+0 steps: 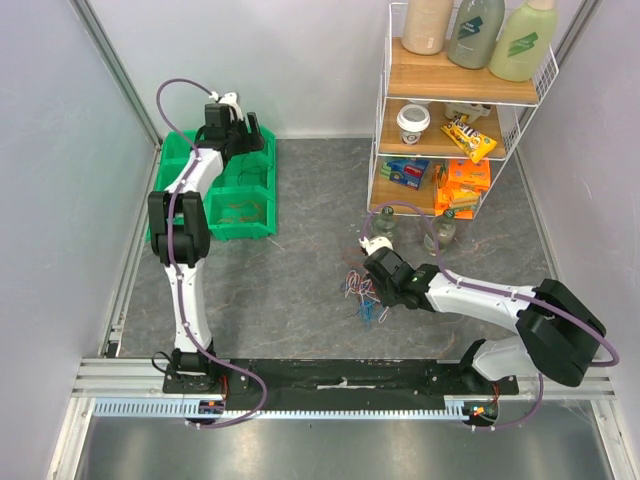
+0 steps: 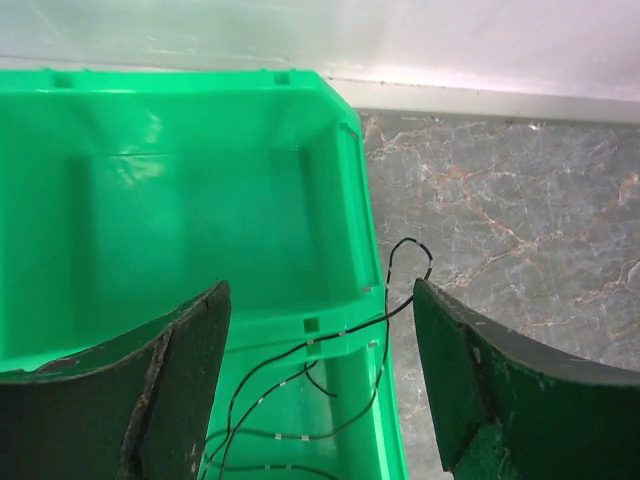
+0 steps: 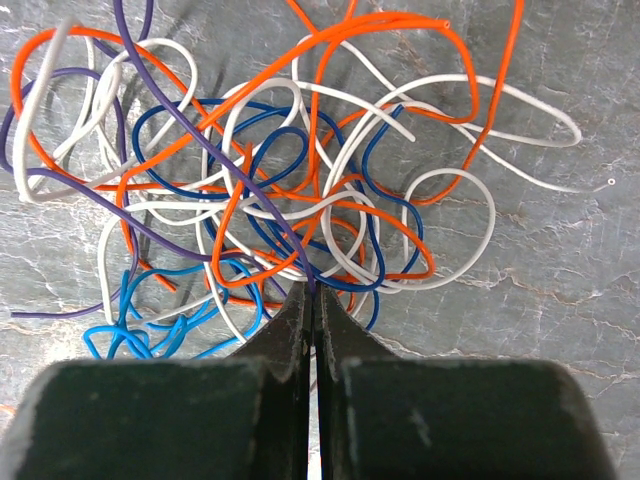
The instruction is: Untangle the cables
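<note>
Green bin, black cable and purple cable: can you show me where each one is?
green bin (image 2: 190, 210), left wrist view, its inside back wall.
black cable (image 2: 340, 333), left wrist view, where it crosses the bin's rim.
purple cable (image 3: 297, 258), right wrist view, its lower stretch, in the tangle.

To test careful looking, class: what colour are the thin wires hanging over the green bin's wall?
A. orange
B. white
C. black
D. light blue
C: the left wrist view shows black wires draped over the wall of the green bin.
</note>
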{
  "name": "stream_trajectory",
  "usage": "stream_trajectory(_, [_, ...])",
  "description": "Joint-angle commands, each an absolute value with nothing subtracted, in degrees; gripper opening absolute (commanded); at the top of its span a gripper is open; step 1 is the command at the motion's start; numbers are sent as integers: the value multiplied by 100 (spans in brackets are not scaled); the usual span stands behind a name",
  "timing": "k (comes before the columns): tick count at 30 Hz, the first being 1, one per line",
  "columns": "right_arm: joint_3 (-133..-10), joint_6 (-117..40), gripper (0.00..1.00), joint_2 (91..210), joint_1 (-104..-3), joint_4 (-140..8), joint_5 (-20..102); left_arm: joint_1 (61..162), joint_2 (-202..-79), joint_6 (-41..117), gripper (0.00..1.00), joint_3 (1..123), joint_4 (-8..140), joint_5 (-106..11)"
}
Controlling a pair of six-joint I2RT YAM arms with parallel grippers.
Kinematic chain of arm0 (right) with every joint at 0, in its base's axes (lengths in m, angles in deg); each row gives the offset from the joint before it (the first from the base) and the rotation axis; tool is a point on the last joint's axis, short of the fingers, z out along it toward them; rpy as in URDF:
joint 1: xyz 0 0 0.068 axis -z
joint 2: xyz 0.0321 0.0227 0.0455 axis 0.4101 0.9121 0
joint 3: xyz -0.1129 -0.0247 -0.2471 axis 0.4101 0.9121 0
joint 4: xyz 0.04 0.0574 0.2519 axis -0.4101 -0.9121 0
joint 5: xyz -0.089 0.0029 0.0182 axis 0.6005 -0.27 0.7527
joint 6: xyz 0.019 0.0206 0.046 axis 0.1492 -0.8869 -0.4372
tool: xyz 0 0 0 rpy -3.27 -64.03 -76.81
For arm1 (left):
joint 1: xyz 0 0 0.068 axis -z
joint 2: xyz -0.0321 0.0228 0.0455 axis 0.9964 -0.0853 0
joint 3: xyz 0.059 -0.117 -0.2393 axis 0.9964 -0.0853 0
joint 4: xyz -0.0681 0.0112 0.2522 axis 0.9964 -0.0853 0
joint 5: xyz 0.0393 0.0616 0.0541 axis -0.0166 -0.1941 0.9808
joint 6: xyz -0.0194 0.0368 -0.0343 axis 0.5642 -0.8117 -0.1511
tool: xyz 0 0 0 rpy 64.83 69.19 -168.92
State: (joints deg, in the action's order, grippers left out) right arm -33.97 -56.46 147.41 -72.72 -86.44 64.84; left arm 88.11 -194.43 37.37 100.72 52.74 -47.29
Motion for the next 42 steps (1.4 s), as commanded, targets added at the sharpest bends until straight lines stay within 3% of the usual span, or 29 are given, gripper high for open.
stream_trajectory(1, [-3644,-5594,0,14823,-7246,-8698,6439,8818,-19763,3545,79,10468,5606,-5233])
stream_trajectory(4, [-3688,-5585,0,14850,-7255,-8750,6439,8827,-19764,3457,75,10310,5763,-5242])
stream_trajectory(9, [-3714,-5568,0,14920,-7246,-8750,6421,8888,-19728,3421,58,10239,5852,-5146])
stream_trajectory(15, [-3715,-5568,0,14938,-7246,-8759,6430,8941,-19518,3404,78,10213,5825,-5295])
stream_trajectory(24, [-3715,-5541,0,14955,-7246,-8742,6395,9143,-19298,3001,79,9677,6124,-5190])
stream_trajectory(39, [-3732,-5550,0,14973,-7246,-8742,6421,9337,-18666,2507,5,9510,5914,-3520])
stream_trajectory(42, [-3732,-5559,0,14990,-7246,-8742,6439,9337,-18341,2551,2,9300,5694,-3239])
